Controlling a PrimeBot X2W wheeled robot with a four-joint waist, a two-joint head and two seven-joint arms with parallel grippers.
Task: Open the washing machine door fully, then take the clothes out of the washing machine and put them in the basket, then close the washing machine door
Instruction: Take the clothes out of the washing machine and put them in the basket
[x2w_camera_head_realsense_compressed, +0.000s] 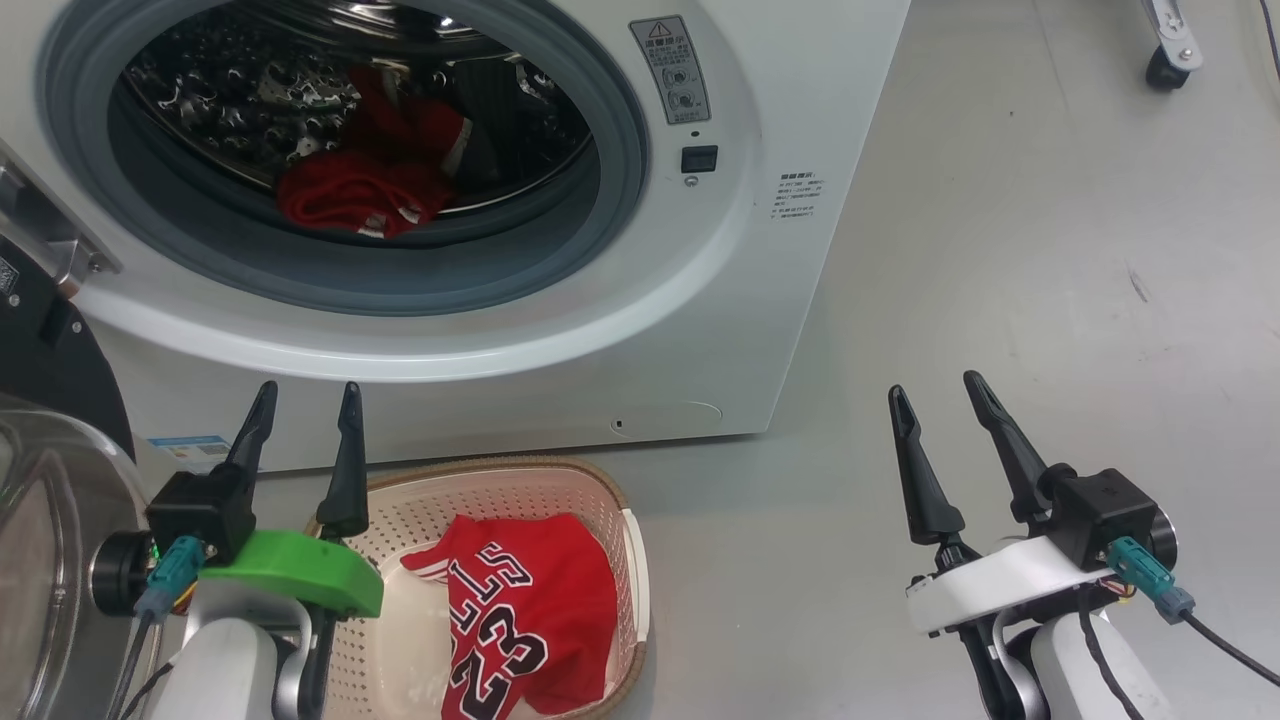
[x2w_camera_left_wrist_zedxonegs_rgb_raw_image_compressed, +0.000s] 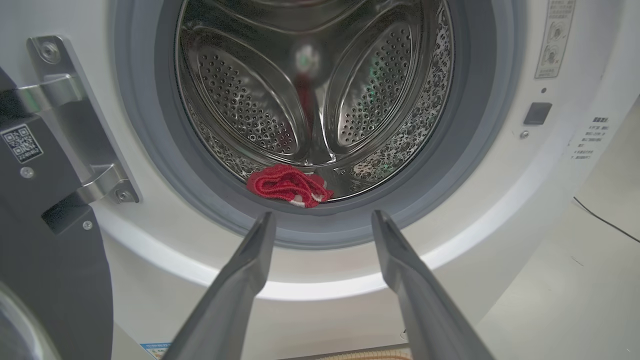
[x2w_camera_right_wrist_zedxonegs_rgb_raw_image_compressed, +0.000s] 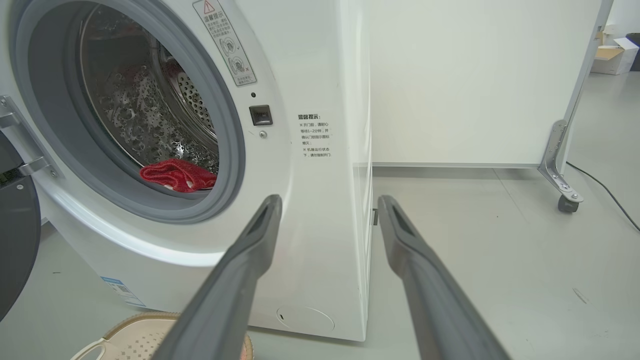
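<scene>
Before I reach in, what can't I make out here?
- Head view: left gripper and the bottom edge hide part of the basket.
- Head view: left edge cuts off the washing machine door.
- Left wrist view: gasket lip hides how much red clothing lies in the drum.

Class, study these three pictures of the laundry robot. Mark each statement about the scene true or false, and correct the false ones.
1. The washing machine door stands open. True.
2. The basket is empty. False: a red jersey numbered 23 lies in it.
3. A red garment lies inside the drum. True.
4. The left pincer grips a garment. False: it is open and holds nothing.
5. The right pincer is open. True.
</scene>
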